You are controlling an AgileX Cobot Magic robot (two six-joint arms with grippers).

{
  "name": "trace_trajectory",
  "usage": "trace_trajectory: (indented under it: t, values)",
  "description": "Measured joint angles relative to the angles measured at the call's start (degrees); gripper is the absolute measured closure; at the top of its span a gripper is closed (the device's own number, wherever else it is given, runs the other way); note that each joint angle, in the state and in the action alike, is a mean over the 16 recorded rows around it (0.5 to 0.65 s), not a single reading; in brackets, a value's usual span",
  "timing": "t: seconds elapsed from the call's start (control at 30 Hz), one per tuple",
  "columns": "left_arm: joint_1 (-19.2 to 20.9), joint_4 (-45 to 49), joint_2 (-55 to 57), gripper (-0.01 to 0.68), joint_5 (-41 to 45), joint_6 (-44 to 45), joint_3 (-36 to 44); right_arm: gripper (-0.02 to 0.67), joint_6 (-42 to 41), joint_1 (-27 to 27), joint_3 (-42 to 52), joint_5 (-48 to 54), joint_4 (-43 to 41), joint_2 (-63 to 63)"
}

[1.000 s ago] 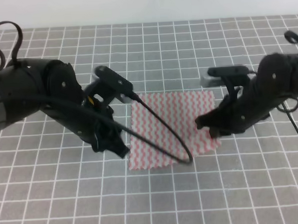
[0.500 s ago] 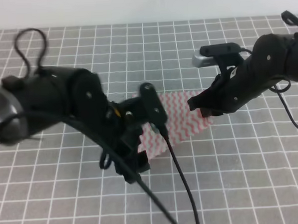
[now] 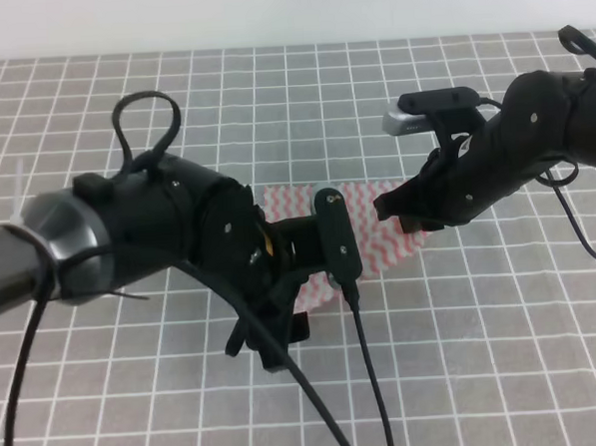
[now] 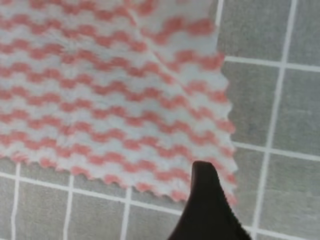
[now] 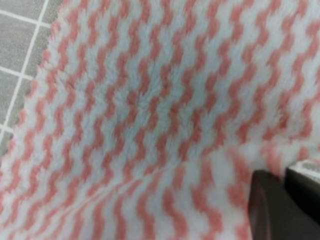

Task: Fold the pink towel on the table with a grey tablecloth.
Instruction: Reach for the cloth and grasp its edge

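The pink towel point(image 3: 378, 231) lies mid-table on the grey tablecloth point(image 3: 302, 103), its left half hidden behind my left arm. My right gripper point(image 3: 410, 217) is shut on the towel's right edge and holds it raised. In the right wrist view the striped towel point(image 5: 150, 100) fills the frame, and the right gripper point(image 5: 282, 182) has its dark fingers point(image 5: 267, 205) pressed together on the cloth. My left gripper point(image 3: 276, 346) points down at the towel's near left part. In the left wrist view the left gripper point(image 4: 202, 172) shows as one dark wedge, closed over the pinked edge of the towel point(image 4: 115, 90) beside a corner.
The left arm's black cable point(image 3: 372, 399) loops down over the near table. The grey grid cloth point(image 4: 260, 100) shows to the right of and below the towel in the left wrist view. A white wall runs along the table's far edge.
The right gripper rose and moved toward the far side with the towel's right edge. The left arm swung right across the towel and now covers much of it.
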Motion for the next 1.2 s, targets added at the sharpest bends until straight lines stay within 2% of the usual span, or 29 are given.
trace_trajectory:
  t: [0.4,0.5,0.6,1.0,1.13,1.2]
  values:
    - [-0.1,4.7,4.3,0.235,-5.2,-5.2,0.0,0.663,0.0,-0.1,0.0,-1.0,-0.2,0.1]
    - [-0.1,7.1,5.2,0.256,-6.4,-7.3,0.0,0.663,0.0,-0.1,0.0,-1.1,-0.3,0.1]
    - [-0.1,10.4,5.8,0.308,-7.6,-10.2,-0.3,0.663,0.0,-0.2,0.0,-1.2,-0.6,0.1]
    - [1.2,20.5,7.8,0.619,-12.0,-22.2,-5.2,0.663,0.0,-0.6,0.0,-2.2,-2.1,0.1]
    - [2.4,21.3,9.4,0.666,-12.7,-25.1,-8.4,0.663,0.1,-0.7,0.0,-3.2,-2.4,0.1]
    - [3.1,21.3,10.4,0.666,-12.7,-25.9,-10.2,0.663,0.1,-0.7,0.0,-3.9,-2.5,0.0]
